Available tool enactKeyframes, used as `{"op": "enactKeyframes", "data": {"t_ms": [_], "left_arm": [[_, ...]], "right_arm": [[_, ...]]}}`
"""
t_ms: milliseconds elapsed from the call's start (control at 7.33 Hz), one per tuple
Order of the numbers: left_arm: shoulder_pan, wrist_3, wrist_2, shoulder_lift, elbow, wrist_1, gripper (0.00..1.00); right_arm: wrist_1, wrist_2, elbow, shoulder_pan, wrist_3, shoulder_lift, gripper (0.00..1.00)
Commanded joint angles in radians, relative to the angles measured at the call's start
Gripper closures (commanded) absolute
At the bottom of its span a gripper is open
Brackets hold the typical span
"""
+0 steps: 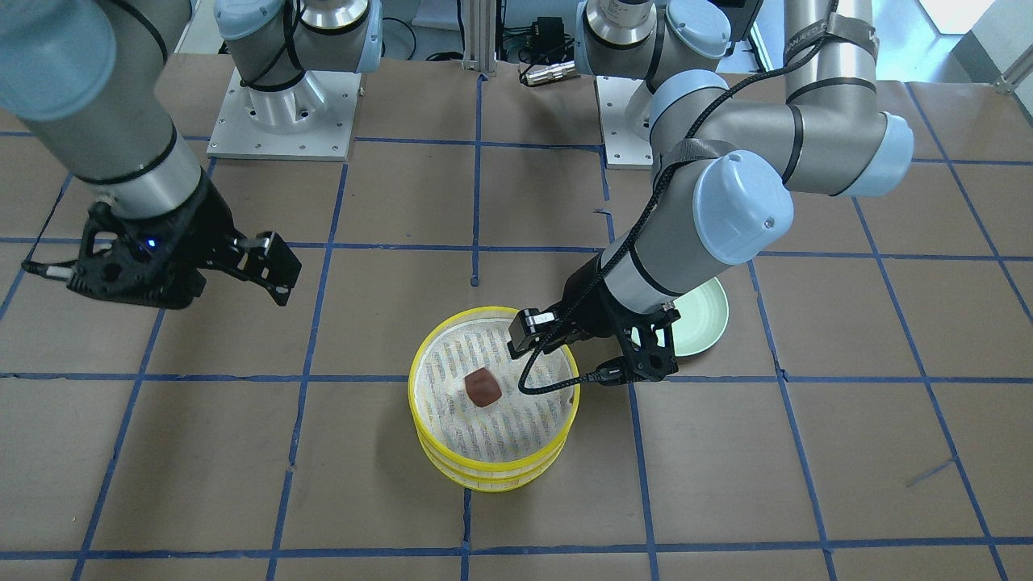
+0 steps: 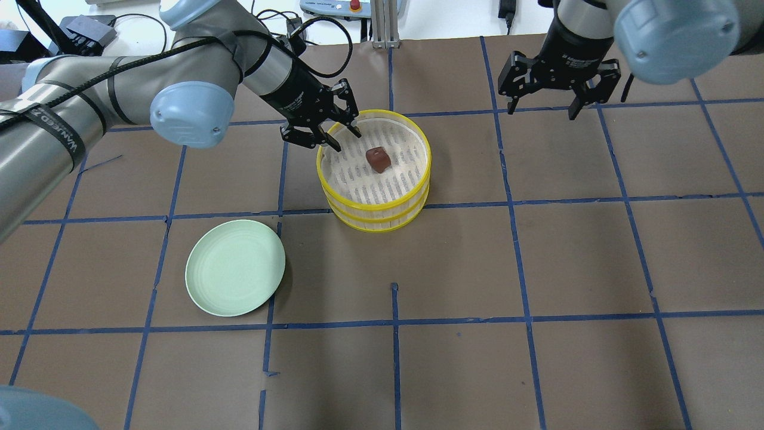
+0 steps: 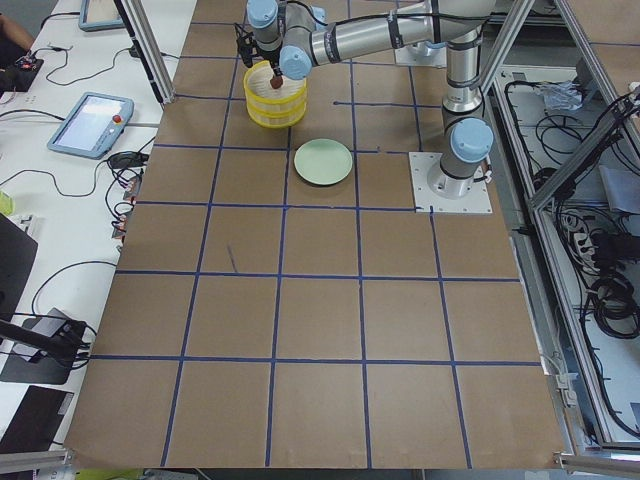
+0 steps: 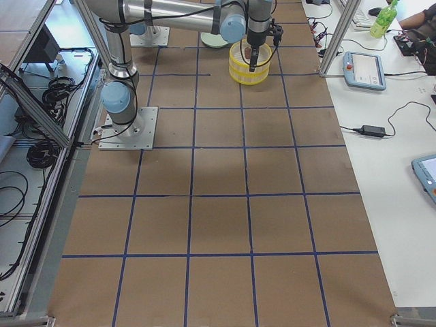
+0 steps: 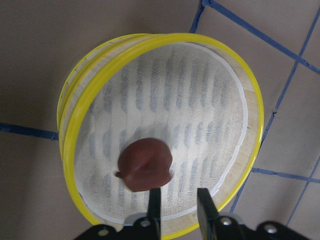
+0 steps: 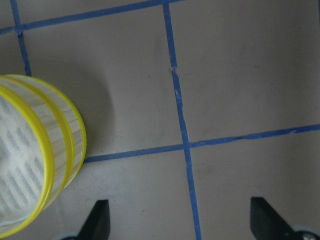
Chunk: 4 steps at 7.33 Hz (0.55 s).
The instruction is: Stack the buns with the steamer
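The yellow-rimmed steamer (image 2: 382, 209) stands as a stack of tiers at mid-table. The reddish-brown bun (image 2: 378, 159) lies on the white cloth of the top tier, also seen in the left wrist view (image 5: 146, 165). The white bun is hidden or out of view. My left gripper (image 2: 345, 136) hovers over the steamer's rim beside the brown bun, with its jaws a narrow gap apart and empty (image 5: 179, 205). My right gripper (image 2: 543, 110) is wide open and empty above bare table to the right of the steamer (image 6: 65, 135).
A pale green round plate (image 2: 235, 267) lies empty to the front left of the steamer, partly hidden by the left arm in the front-facing view (image 1: 710, 323). Blue tape lines grid the brown table.
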Motion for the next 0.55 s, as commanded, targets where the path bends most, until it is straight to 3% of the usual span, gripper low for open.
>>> {"op": "enactKeyframes", "data": {"t_ms": [0, 136, 273, 409], "left_arm": [[-0.005, 0.018, 0.064, 0.058, 0.004, 0.041, 0.01], [-0.005, 0.048, 0.159, 0.122, 0.03, -0.026, 0.03], [0.004, 0.175, 0.187, 0.172, 0.082, -0.184, 0.05], [0.0, 0.267, 0.356, 0.192, 0.126, -0.304, 0.04]], "right_arm": [[0.15, -0.012, -0.036, 0.025, -0.023, -0.078, 0.0], [0.161, -0.033, -0.038, 0.041, -0.044, -0.078, 0.0], [0.161, -0.021, -0.039, 0.035, -0.087, -0.077, 0.0], [0.161, -0.023, -0.042, 0.026, -0.192, -0.077, 0.0]]}}
